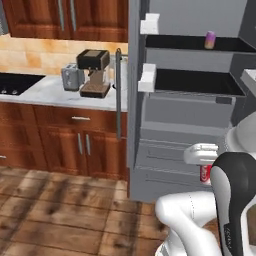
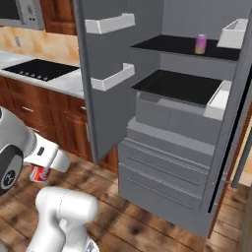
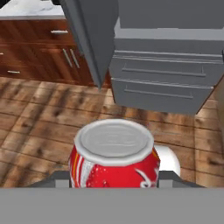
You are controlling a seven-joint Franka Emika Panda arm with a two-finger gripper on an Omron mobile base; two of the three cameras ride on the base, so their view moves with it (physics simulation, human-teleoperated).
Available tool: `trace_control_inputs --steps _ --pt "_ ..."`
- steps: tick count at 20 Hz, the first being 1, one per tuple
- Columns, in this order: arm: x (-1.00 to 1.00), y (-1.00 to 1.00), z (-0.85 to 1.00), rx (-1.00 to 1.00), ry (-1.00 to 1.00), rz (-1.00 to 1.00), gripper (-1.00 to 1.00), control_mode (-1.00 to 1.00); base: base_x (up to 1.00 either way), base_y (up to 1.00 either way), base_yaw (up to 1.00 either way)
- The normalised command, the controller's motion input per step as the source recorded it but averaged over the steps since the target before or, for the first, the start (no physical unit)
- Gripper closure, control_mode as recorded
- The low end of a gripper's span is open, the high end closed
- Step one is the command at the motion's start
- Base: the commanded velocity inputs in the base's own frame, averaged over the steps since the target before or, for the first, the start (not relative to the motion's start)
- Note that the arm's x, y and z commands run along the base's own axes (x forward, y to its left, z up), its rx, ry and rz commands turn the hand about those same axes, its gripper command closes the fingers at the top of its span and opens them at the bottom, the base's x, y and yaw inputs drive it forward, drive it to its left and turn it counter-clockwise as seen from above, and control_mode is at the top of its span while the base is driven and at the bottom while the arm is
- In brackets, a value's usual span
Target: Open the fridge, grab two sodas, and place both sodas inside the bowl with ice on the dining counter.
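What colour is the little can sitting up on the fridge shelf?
The small can is pink-purple, with an orange-yellow band. It shows best in the right base view.

One soda can (image 2: 201, 44) stands on the fridge's (image 2: 167, 147) upper shelf; another can (image 3: 114, 155) sits, apparently gripped, before its drawers.

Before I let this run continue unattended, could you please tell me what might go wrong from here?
1. The red and white can sits between the tool fingers low above the wood floor; a slip would probably send it rolling away.
2. The open fridge door stands close beside the arm, so a wide swing might clip it.
3. The pink-purple can sits near the front of the upper shelf, where a bump might knock it off.
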Motion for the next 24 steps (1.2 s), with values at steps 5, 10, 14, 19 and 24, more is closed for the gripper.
trace_control_inputs --steps 5,10,14,19,24 --pt "0.00 0.00 0.00 0.00 0.00 0.00 1.00 1.00 -0.84 0.00 0.41" --pt "0.00 0.00 0.00 0.00 0.00 0.00 1.00 1.00 -0.88 0.01 0.41" --pt "0.00 0.00 0.00 0.00 0.00 0.00 1.00 1.00 -0.91 0.01 0.41" --pt "0.00 0.00 0.00 0.00 0.00 0.00 1.00 1.00 -0.91 0.00 0.40" --pt "0.00 0.00 0.00 0.00 0.00 0.00 1.00 1.00 -0.89 0.02 0.39"
